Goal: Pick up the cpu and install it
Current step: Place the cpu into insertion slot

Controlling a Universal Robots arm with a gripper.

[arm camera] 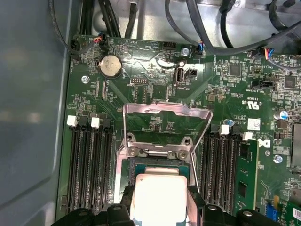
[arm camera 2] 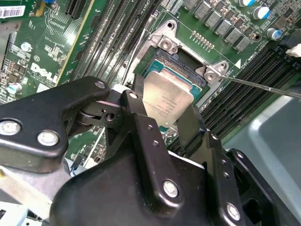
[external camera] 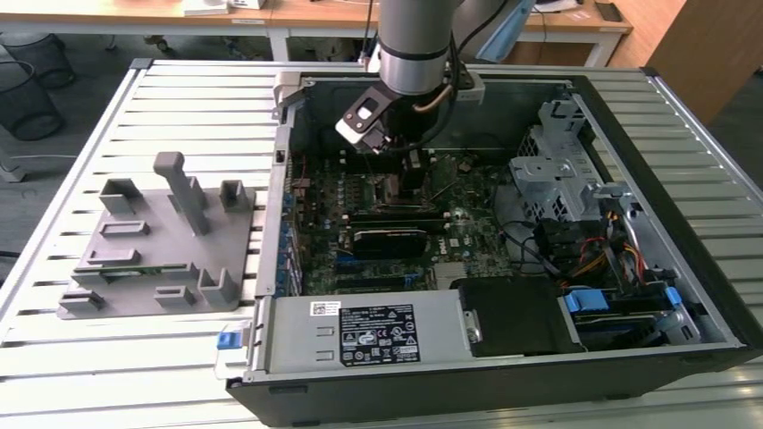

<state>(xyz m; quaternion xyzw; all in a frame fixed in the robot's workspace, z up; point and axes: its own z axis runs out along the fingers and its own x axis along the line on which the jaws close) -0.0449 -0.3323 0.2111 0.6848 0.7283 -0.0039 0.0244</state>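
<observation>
My gripper [external camera: 413, 168] reaches down into the open computer case, over the motherboard [external camera: 357, 192]. It is shut on the cpu [arm camera 2: 169, 94], a flat square chip with a pale silvery top, gripped at two opposite edges by the black fingers [arm camera 2: 136, 110]. The cpu [arm camera: 160, 202] hangs tilted just above the open socket [arm camera: 141, 165]. Behind the socket, its metal load plate [arm camera: 164, 113] is swung up and open. In both wrist views the gripper body hides part of the chip.
A grey holder with upright posts [external camera: 161, 241] lies on the slatted table at the exterior view's left. Memory slots [arm camera: 89, 165] flank the socket. The socket's thin lever [arm camera 2: 263, 87] sticks out sideways. A power supply [external camera: 370, 331], drive cage [external camera: 555, 170] and cables [external camera: 596, 259] crowd the case.
</observation>
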